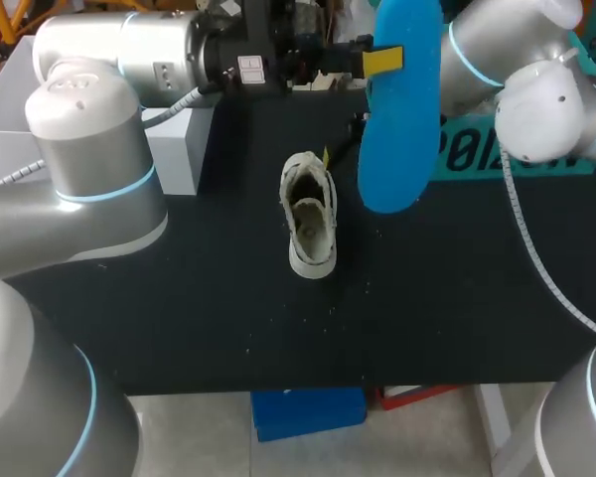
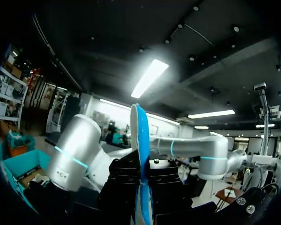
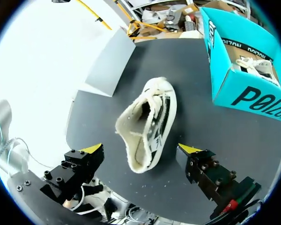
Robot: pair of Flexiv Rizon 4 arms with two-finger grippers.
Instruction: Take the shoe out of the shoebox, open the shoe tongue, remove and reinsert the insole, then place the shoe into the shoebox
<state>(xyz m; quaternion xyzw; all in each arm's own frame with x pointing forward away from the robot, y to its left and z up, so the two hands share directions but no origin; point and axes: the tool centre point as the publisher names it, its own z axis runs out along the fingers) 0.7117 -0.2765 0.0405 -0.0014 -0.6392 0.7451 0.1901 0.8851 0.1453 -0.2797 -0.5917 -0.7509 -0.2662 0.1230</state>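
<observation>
left gripper: I'm seeing both fingers pinching the blue insole from two sides. It is gripping around the middle, and the insole is showing edge-on to this arm's own camera.
insole: It is hanging in the air above the far part of the table, touching nothing but the left gripper. From the head view it is sitting between the shoe and the shoebox.
right gripper: The fingers are spread wide and holding nothing. It is hovering above the shoe, which is lying below the gap between the two yellow tips, with neither tip touching it.
shoe: It is sitting on its sole near the table's middle with the opening gaping upward. I can't tell from the head view which way the toe is pointing.
shoebox: Teal and open, it is sitting at the far right of the table, apart from the shoe. A second shoe is lying inside it.
grey box: It is standing at the far left, apart from the shoe.
edges: The shoe is sitting well apart from the table's near edge, and bare black top is showing on every side of it. The widest stretches are lying to the left and right of the shoe.
</observation>
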